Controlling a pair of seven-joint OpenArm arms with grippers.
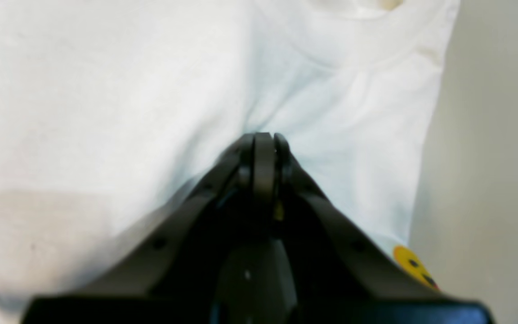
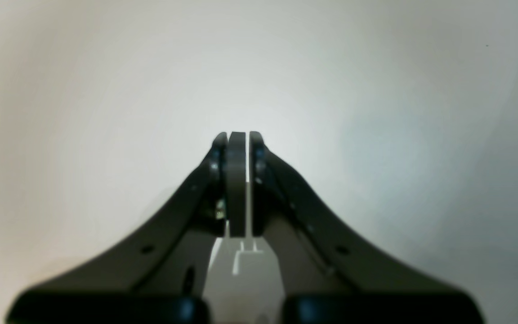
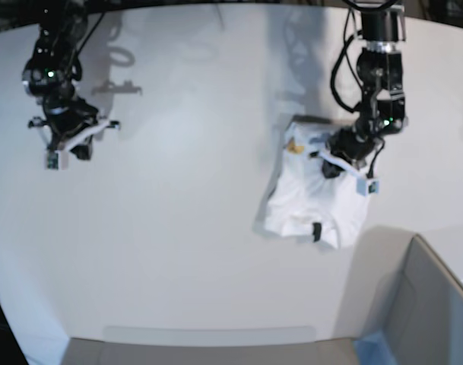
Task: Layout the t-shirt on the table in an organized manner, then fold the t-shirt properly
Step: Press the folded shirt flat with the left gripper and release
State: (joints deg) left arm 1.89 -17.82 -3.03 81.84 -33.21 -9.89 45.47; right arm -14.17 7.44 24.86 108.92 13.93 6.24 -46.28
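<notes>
Lying folded into a rough rectangle on the white worktop [image 3: 178, 228], the t-shirt [image 3: 311, 201] had a small orange-yellow tag [image 1: 414, 265] just beside the left jaws [image 1: 263, 139], which were pressed together on a pinch of its white cloth. The right jaws [image 2: 237, 137] were closed on nothing, well apart from the shirt, above bare worktop. A grey box [image 3: 425, 312] with a blue edge stood near the shirt.

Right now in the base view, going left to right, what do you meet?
Right claw hanging over bare table → t-shirt, folded into a rough rectangle → left claw shut on the t-shirt's upper part → grey box at the lower right corner.
</notes>
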